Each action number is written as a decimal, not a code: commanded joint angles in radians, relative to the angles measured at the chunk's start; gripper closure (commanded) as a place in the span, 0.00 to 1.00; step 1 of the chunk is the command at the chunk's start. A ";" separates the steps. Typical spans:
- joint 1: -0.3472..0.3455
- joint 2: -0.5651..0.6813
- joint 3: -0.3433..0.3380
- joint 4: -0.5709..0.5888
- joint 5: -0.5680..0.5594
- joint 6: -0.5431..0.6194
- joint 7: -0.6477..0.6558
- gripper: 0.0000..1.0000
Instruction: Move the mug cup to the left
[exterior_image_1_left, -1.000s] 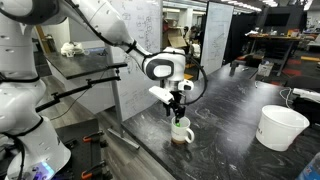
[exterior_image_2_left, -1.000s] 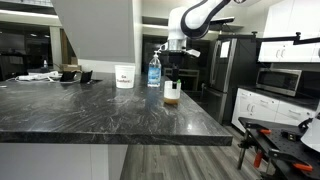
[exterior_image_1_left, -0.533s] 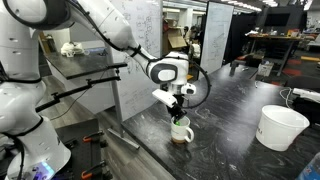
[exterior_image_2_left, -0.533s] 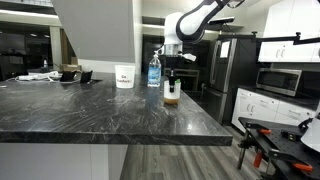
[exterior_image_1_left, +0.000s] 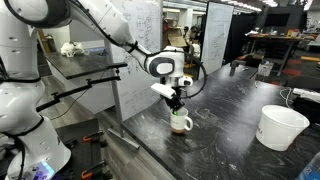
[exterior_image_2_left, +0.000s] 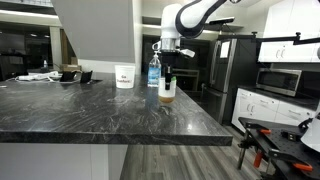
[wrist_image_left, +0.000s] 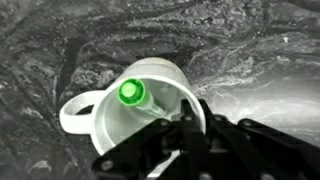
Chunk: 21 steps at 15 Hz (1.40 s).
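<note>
The mug cup is a small white mug near the front edge of the dark marble counter. In an exterior view the mug cup stands on the counter top. My gripper comes down from above and is shut on the mug's rim, one finger inside and one outside. In the wrist view the mug cup fills the middle, its handle to the left. A green-topped round thing shows inside it. My gripper pinches the rim on the side opposite the handle.
A large white bucket-like container stands further along the counter and also shows as the white bucket. A blue spray bottle stands just behind the mug. The counter edge drops off close to the mug.
The jaws have shut on the mug's rim. The mug has shifted a little sideways with the gripper.
</note>
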 joint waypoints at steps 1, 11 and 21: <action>0.047 -0.045 0.023 -0.001 -0.031 -0.013 0.041 0.97; 0.133 -0.051 0.080 -0.027 -0.022 0.044 0.108 0.97; 0.134 -0.004 0.101 -0.063 -0.002 0.101 0.082 0.97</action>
